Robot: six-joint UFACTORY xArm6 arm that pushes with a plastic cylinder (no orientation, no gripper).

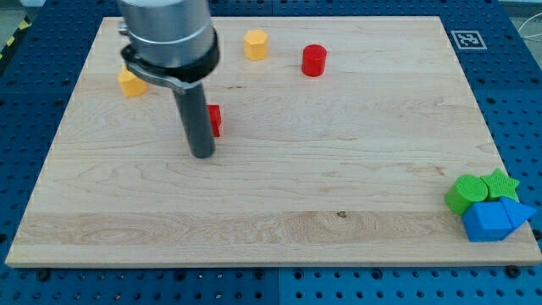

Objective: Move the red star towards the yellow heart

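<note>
My tip (pixel 202 155) sits on the board just near-left of the red star (pixel 215 119), which is mostly hidden behind the rod. No fingers; nothing held. Yellow heart (pixel 131 83) lies far-left of the star. Judgement: reposition tip to the star's right, then push left and slightly far.

A robotics lab: a wooden board (pixel 279 203) lies on a blue perforated bench (pixel 508 76), with a printed tracking marker (pixel 467 39) at the board's corner.
</note>
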